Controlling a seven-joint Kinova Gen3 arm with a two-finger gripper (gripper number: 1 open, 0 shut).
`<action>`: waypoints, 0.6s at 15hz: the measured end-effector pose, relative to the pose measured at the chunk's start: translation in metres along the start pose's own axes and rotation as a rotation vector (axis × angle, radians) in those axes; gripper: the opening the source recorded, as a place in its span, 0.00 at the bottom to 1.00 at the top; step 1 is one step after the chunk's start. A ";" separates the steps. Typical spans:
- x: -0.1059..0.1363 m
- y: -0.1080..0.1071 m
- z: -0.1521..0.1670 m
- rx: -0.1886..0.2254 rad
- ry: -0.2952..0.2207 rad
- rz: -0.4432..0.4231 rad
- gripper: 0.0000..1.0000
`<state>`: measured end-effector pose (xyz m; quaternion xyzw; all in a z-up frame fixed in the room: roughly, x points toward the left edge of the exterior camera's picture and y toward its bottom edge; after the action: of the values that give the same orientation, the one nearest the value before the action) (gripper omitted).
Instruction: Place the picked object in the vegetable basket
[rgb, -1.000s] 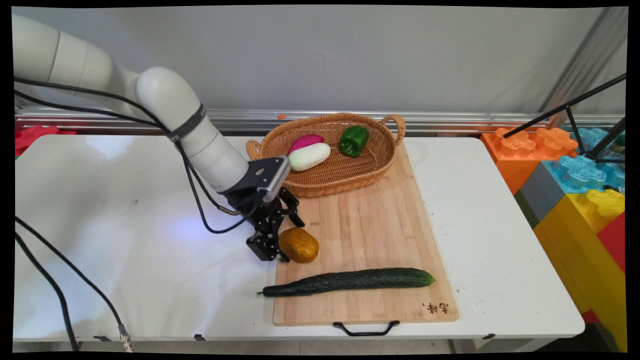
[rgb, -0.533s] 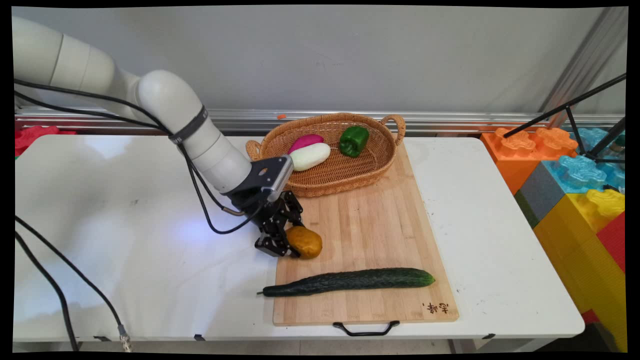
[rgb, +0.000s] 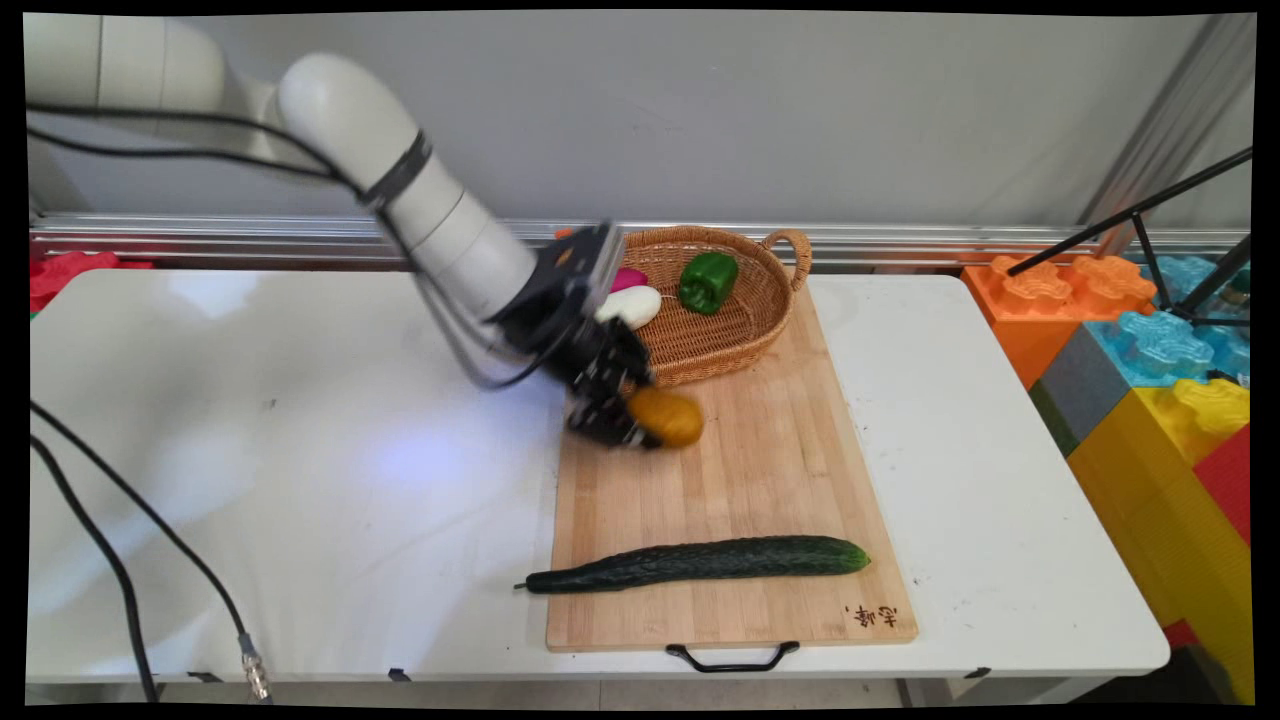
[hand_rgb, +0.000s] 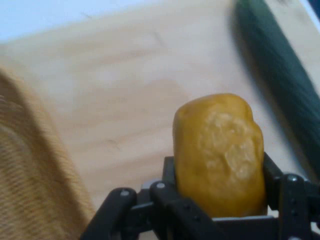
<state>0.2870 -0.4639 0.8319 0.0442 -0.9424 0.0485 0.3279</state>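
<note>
Since a second ago, our gripper (rgb: 640, 430) has carried the potato (rgb: 668, 416) up off the near-left part of the cutting board (rgb: 740, 470) toward the basket (rgb: 725, 330). We hold the potato clamped between both fingers, above the board just beside the basket's near rim. Inside lie a white-and-pink vegetable (rgb: 632, 303) and a green pepper (rgb: 707, 281). Nearer us, the cucumber (rgb: 700, 562) lies across the board.

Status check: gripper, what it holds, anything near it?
Gripper shut on potato. Held above cutting board, beside basket. Cucumber lies apart.
</note>
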 end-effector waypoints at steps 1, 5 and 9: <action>0.009 -0.009 -0.002 0.032 0.011 -0.023 0.00; 0.037 -0.055 -0.002 0.181 0.017 -0.130 0.00; 0.043 -0.088 0.013 0.276 -0.016 -0.212 0.00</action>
<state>0.2557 -0.5547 0.8536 0.1883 -0.9194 0.1424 0.3147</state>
